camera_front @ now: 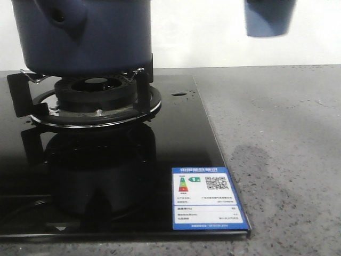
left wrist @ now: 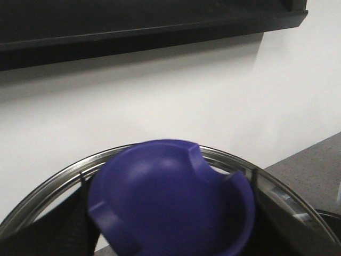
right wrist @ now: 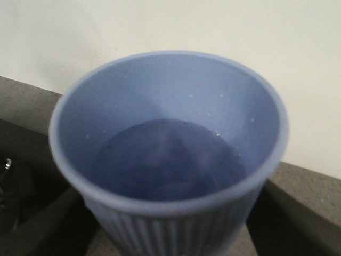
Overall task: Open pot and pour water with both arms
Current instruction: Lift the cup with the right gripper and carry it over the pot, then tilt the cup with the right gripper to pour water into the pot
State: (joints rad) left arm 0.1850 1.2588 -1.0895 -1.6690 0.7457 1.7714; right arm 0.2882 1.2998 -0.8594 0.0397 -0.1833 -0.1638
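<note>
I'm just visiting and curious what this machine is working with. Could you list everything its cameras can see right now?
Pot: one, dark navy blue, sitting on the burner's supports, front view's upper left.
Gas burner: one, black with a metal ring, under the pot.
Stove top: one, glossy black glass, on the counter.
Energy label: one, blue and white, on the glass's near right corner.
Counter: one, speckled grey, right of the stove.
Cup: one, pale blue, ribbed, water inside, raised above the counter.
Lid: one, deep blue, close before the left wrist camera.
Robot's grippers: two, dark, partly visible in the wrist views.
</note>
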